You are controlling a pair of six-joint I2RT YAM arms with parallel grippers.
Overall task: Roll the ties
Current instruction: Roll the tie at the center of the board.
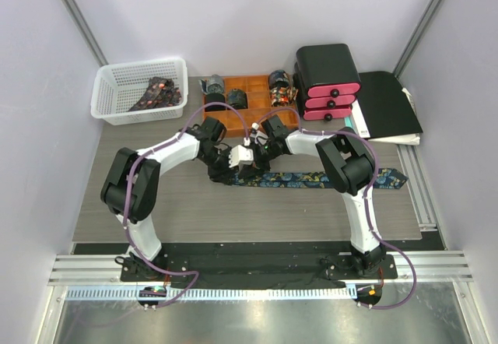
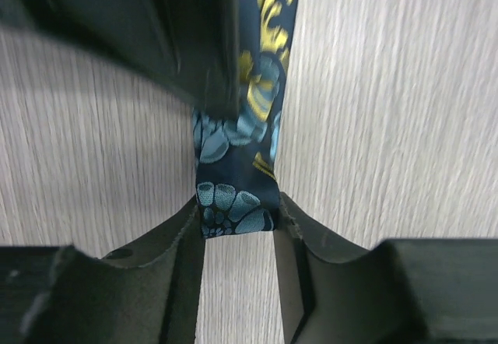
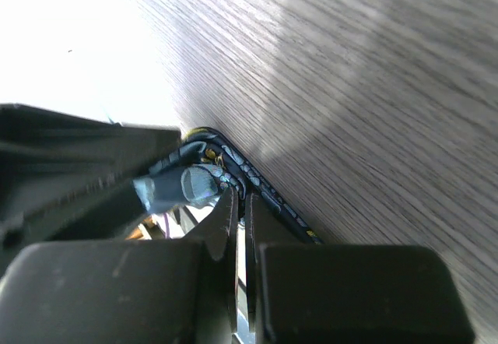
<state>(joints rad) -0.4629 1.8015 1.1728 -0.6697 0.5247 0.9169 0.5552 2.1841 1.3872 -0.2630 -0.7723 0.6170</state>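
While the left gripper (image 2: 237,204) clamps the tie (image 2: 261,103) end and the right gripper (image 3: 241,204) sits fully closed beside it, wind evenly, keeping your edges aligned and fabric taut.

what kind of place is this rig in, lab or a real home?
Most likely a lab test cell: plain white walls, aluminium frame rails, two arms bolted to a table, and staged props: a tie, basket and pink drawers.
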